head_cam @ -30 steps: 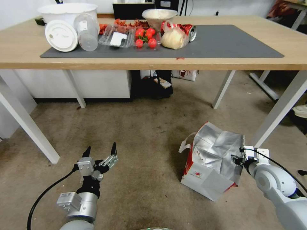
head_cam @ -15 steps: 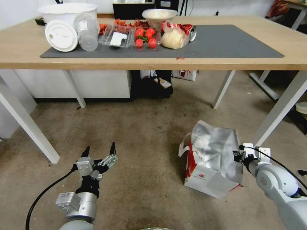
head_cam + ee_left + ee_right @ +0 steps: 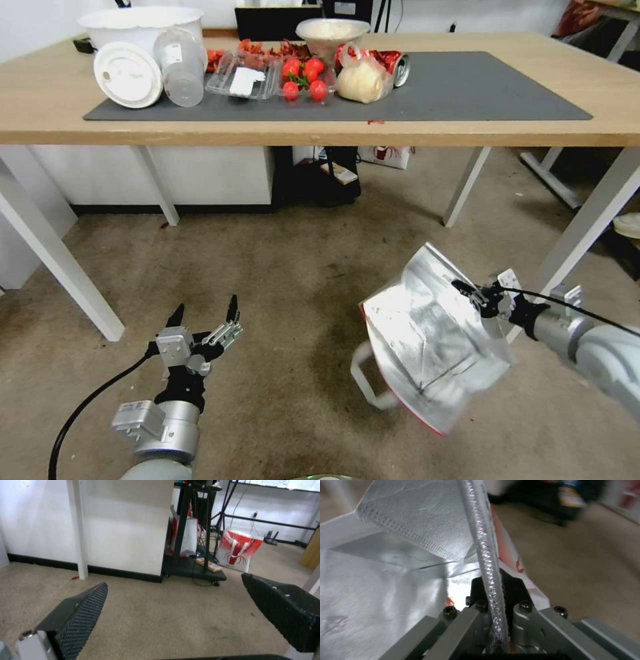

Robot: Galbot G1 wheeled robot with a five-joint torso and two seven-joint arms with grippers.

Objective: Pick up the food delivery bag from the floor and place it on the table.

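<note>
The right gripper [image 3: 467, 291] has its fingers clamped on the top edge of the food delivery bag [image 3: 427, 353], pinching the rim between them; in the right wrist view the silver foil edge runs straight down into the closed fingers [image 3: 516, 590]. The bag hangs tilted from that grip, its open mouth turned toward the camera so the crinkled foil lining faces up and outward, with a thin line of red trim along its lower edge and one white strap handle [image 3: 365, 383] looping down on the side nearer the left arm. Whether its lowest corner touches the floor [image 3: 293, 280] cannot be told. It sits low in front of the robot, on the right, near the white leg [image 3: 587, 223] of the counter [image 3: 333, 130] and well below its light-wood top. On that top lies a dark grey mat [image 3: 480, 87] carrying a white bucket [image 3: 143, 27], a round white lid [image 3: 128, 75], clear plastic containers [image 3: 243, 77], red tomatoes [image 3: 303, 77], a small clear bag with a beige lump [image 3: 362, 79] and a bowl [image 3: 332, 32]. The left gripper [image 3: 205, 317] hovers low over the floor on the left, well apart from the bag, its black ribbed fingers [image 3: 83, 612] spread wide and holding nothing. Under the counter, farther back, a red and white paper bag [image 3: 238, 550] stands beside a black stand [image 3: 193, 567].
</note>
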